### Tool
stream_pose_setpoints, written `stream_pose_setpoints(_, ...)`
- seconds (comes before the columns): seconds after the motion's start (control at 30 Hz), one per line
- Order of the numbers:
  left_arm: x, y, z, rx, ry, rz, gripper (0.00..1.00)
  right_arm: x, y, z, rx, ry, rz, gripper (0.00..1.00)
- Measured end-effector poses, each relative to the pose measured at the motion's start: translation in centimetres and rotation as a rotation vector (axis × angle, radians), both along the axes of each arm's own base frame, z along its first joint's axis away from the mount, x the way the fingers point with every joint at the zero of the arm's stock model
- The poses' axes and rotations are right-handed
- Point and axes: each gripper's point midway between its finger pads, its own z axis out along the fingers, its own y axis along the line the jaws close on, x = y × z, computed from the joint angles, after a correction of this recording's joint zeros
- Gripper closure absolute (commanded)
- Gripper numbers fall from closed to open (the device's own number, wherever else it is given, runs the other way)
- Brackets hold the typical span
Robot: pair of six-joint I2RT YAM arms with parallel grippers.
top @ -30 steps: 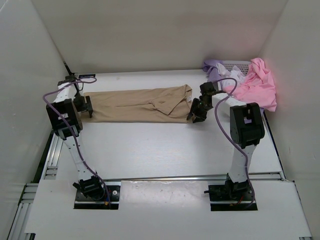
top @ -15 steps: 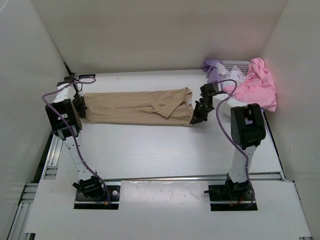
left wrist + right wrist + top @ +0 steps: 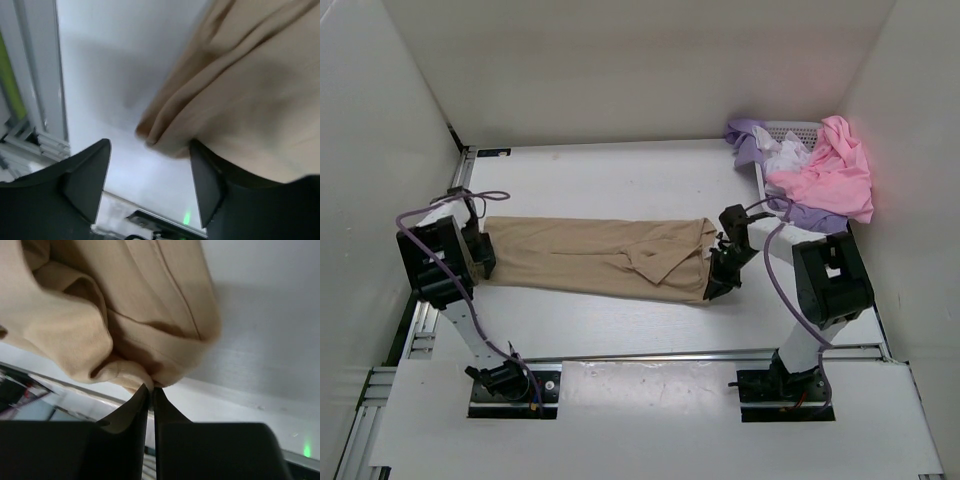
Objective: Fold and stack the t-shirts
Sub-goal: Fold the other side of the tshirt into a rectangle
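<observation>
Tan t-shirt (image 3: 600, 255) hem in right pincer (image 3: 151, 388)

Top view: the basket (image 3: 798, 128) is mostly buried. The pink shirt (image 3: 830, 170), white shirt (image 3: 787, 157) and lavender shirt (image 3: 748, 135) are heaped over it, so only a strip of mesh rim shows, and how far the white one goes underneath, no idea. The left gripper (image 3: 483, 253) is half tucked behind its own arm there, too small to read. The left wrist view is smeary, with the tan shirt (image 3: 250, 90) running off the top and right edges. In the right wrist view it's cut off at the top and left, the bottom-left corner is blur, and whatever cloth sits between the right gripper (image 3: 151, 388) tips is hidden.
</observation>
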Motion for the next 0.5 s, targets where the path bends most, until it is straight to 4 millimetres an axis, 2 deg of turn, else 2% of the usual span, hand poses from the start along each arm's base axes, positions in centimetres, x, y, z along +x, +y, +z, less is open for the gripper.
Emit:
stream_pose_setpoints(0.13,-3.9,-0.5,0.5,0.064,0.036,-0.006,0.17,-3.2,-0.6,-0.3,-0.023,0.043,0.031,0.66)
stream_pose_setpoints(0.2,-5.1,-1.0,1.0,0.095,0.038,-0.026,0.15,-3.8,-0.9,0.0,-0.026,0.027,0.029,0.66)
stream_pose_setpoints(0.27,-5.6,-1.6,2.1,0.137,0.010,-0.060,0.15,-4.0,-1.1,0.3,-0.022,0.002,0.026,0.57)
stream_pose_setpoints(0.3,-5.6,-2.2,2.8,0.153,-0.014,-0.083,0.15,-4.2,-1.1,0.5,-0.019,-0.009,0.024,0.57)
stream_pose_setpoints(0.33,-5.5,-3.0,3.8,0.174,-0.045,-0.122,0.15,-4.3,-1.2,0.5,-0.016,-0.017,0.022,0.54)
stream_pose_setpoints(0.4,-4.8,-5.6,5.8,0.201,-0.128,-0.229,0.15,-4.7,-1.3,0.3,-0.015,-0.021,0.017,0.54)
stream_pose_setpoints(0.47,-4.1,-9.6,7.6,0.207,-0.205,-0.392,0.15,-5.3,-1.5,0.0,-0.016,-0.018,0.016,0.54)
stream_pose_setpoints(0.5,-3.8,-12.3,8.4,0.194,-0.246,-0.494,0.16,-5.4,-1.6,-0.1,-0.017,-0.018,0.014,0.54)
